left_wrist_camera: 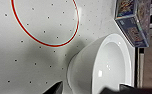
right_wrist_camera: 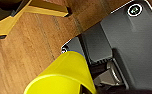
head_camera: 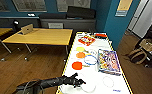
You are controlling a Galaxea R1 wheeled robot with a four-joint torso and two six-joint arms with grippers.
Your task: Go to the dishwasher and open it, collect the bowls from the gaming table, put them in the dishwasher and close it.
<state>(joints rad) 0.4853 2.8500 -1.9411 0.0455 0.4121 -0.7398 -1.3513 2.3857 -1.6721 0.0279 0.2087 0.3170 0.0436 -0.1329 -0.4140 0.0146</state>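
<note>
Left claw (head_camera: 80, 82) is out over the near end of the gaming table (head_camera: 94, 72), just beside a white bowl (head_camera: 88, 87) that stands upright on the white worktop. In the left wrist view the same bowl (left_wrist_camera: 109, 67) sits right at the claw, with one dark fingertip on either side of its rim; the jaws look apart, straddling the wall, not yet clamped on it. The rim faces the claw.

Right claw: a yellow cup-like thing (right_wrist_camera: 64, 75) shows large near it, above the wood floor (right_wrist_camera: 34, 47) and the robot's own dark base. Cannot tell whether it is held, or how the jaws stand.

Handling, judged: the bowl looks like glazed ceramic or hard plastic, so stiff, smooth, likely slippery and breakable if dropped. Best hold is a pinch across the rim wall, one finger inside and one outside, pressed firmly but not hard.

Room: beyond the claw on the worktop lie a red ring marking (left_wrist_camera: 45, 22), a colourful box (head_camera: 108, 61), an orange disc (head_camera: 77, 65) and a blue ring (head_camera: 90, 60). The box is near the bowl on its far side, so lift straight up. The worktop's yellow edge (head_camera: 63, 75) runs close beside the arm; open floor lies beyond it.
</note>
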